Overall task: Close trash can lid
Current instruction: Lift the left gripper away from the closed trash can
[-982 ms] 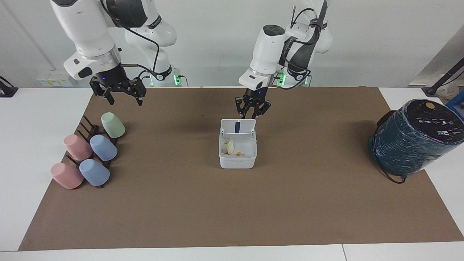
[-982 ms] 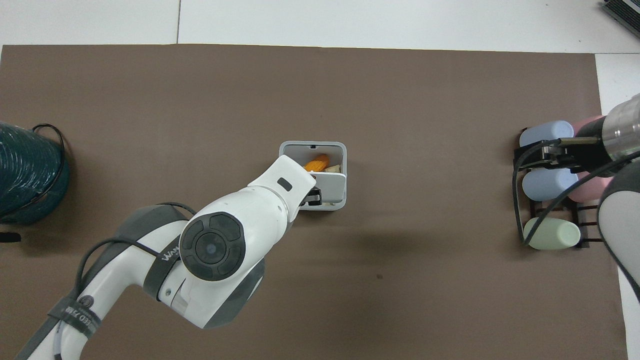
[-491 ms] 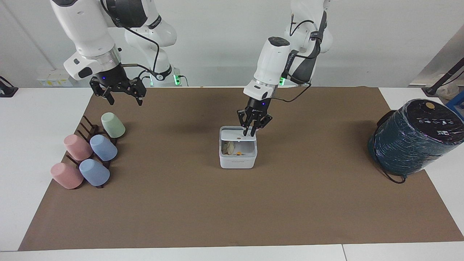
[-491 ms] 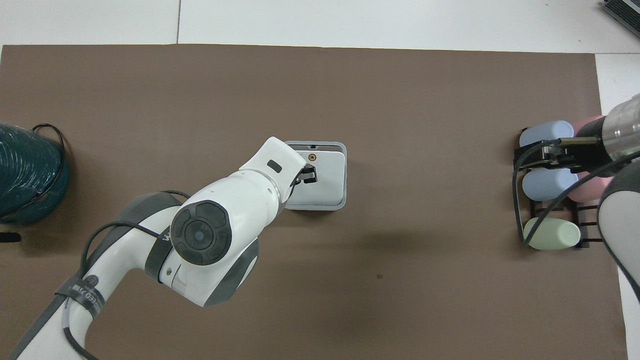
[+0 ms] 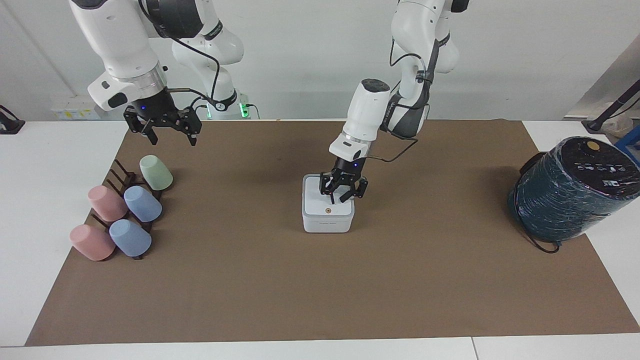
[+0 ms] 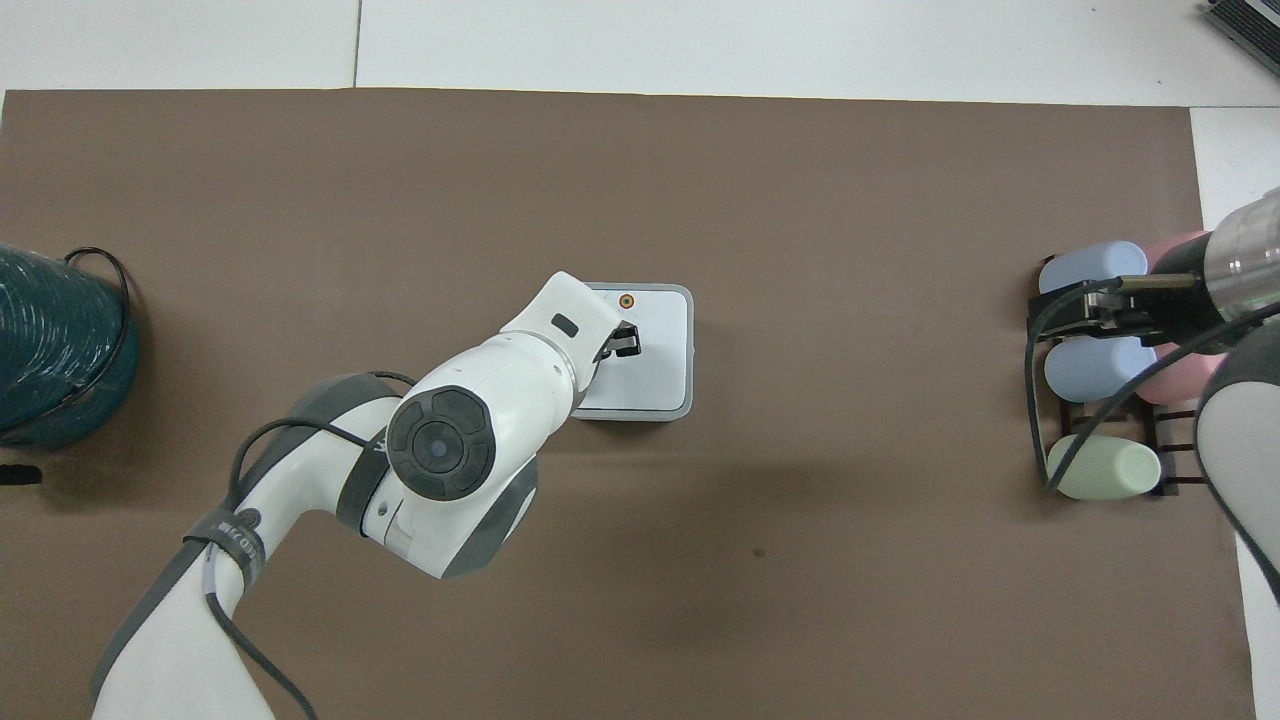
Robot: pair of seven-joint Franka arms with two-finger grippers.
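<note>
The small white trash can (image 5: 327, 224) stands mid-table on the brown mat. Its lid (image 5: 320, 206) lies flat on top of it, orange dot upward. My left gripper (image 5: 338, 201) points down with its fingers apart and its tips resting on the lid, on the part nearer the robots. In the overhead view the left gripper (image 6: 624, 345) covers part of the lid (image 6: 660, 340), and the can's rim (image 6: 689, 352) shows around it. My right gripper (image 5: 163, 134) is open and empty, waiting in the air over the cup rack.
A dark rack with several pastel cups (image 5: 125, 210) lies at the right arm's end of the table; it also shows in the overhead view (image 6: 1100, 365). A large dark teal wrapped cylinder (image 5: 570, 190) with a black cable stands at the left arm's end.
The lid stood upright with its blue strip showing, then swung down flat onto the can. My left gripper moved forward and down with it. The right arm has not moved.
</note>
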